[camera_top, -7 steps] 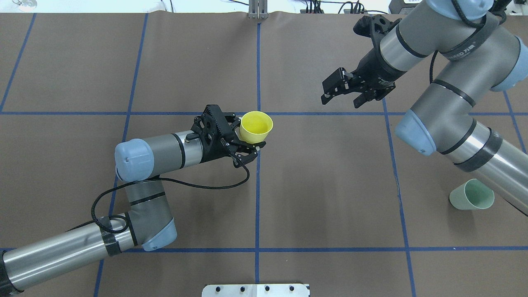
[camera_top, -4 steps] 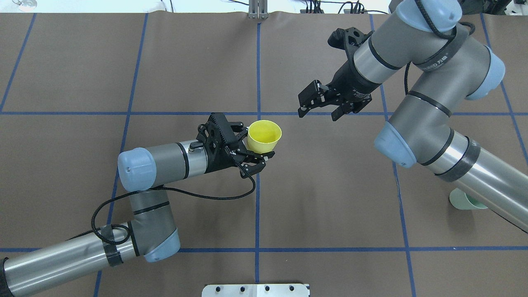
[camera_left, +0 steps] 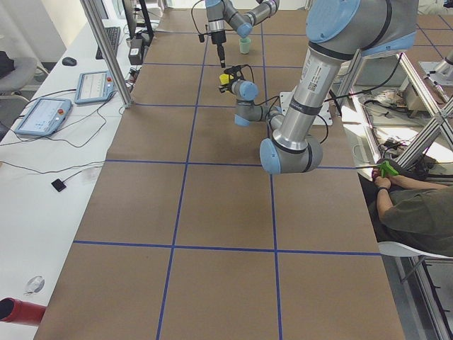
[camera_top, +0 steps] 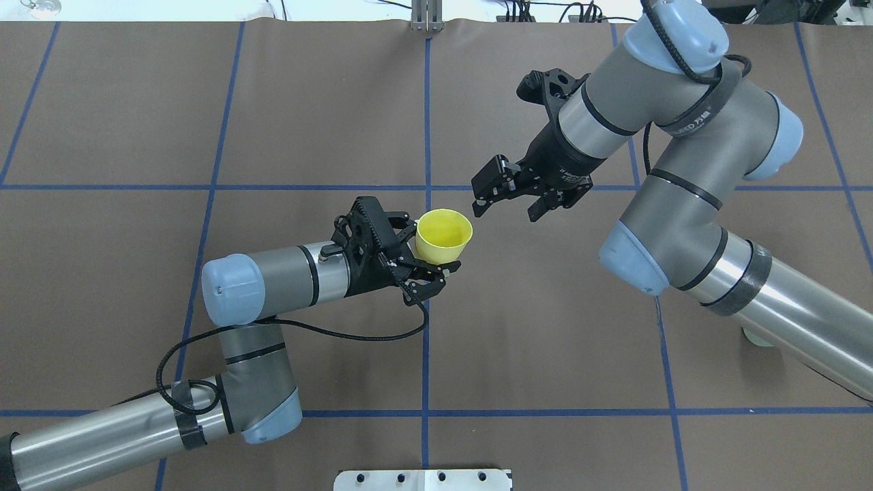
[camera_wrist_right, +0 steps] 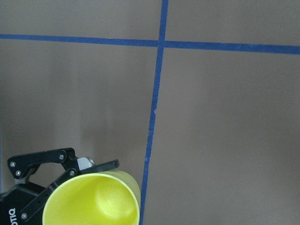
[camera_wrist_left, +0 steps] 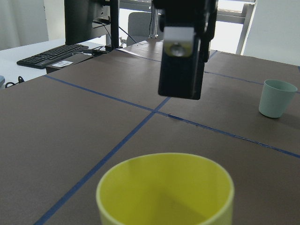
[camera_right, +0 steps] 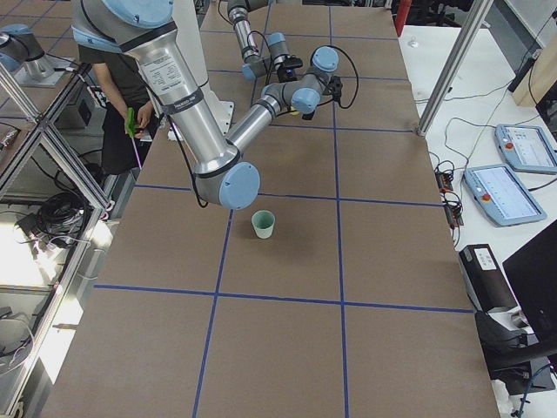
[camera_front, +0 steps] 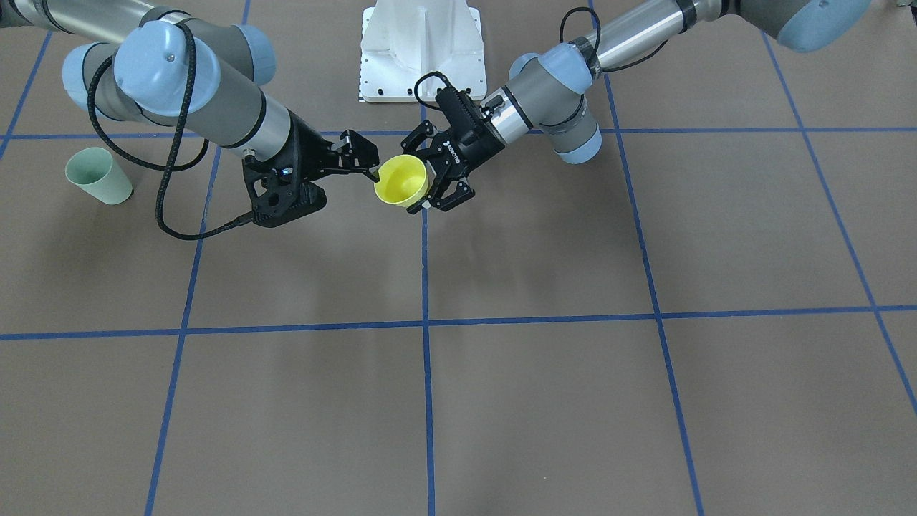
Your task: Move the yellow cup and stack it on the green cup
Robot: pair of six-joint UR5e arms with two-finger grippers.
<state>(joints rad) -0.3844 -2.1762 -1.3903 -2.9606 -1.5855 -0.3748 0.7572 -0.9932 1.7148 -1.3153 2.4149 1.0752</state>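
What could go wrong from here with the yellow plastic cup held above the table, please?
1. The open right gripper hangs close to the bright yellow tapered plastic cup; a misaligned finger could knock it loose from the left gripper.
2. The left gripper clamps only the tapered wall, so the cup may slip if released early.
3. The pale green plastic cup stands close to the right arm's elbow, which might topple it.

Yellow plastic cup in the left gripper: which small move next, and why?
The left gripper holds the small bright yellow plastic cup tilted. The right gripper is open and apart from it. Probably it should ease closer to straddle the cup's wall, since the pale green plastic cup stands on the right arm's side.
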